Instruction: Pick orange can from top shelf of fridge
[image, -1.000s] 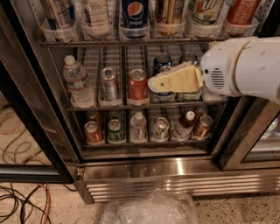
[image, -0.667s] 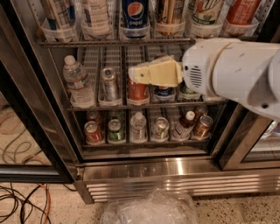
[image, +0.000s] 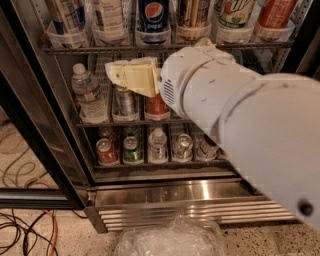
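Note:
The orange can (image: 192, 14), copper with tan and dark vertical markings, stands on the top shelf (image: 90, 49) of the open fridge (image: 175, 192). It sits in a clear plastic holder, right of a Pepsi can (image: 153, 15), and its top is cut off by the frame's edge. My gripper (image: 133, 76), cream-coloured, hangs in front of the middle rack, below the top shelf and to the lower left of the orange can. It holds nothing that I can see. My white arm (image: 240, 115) hides the right side of the lower racks.
A red-orange can (image: 274, 14) and a green-white can (image: 235, 12) stand right of the orange can. A water bottle (image: 89, 92), silver can (image: 125, 100) and red can (image: 156, 107) are on the middle rack. Crumpled plastic (image: 170, 239) and cables (image: 25, 227) lie on the floor.
My arm has swung left and upward and come closer to the camera. The gripper went from the right of the middle rack to its left-centre, just under the top shelf.

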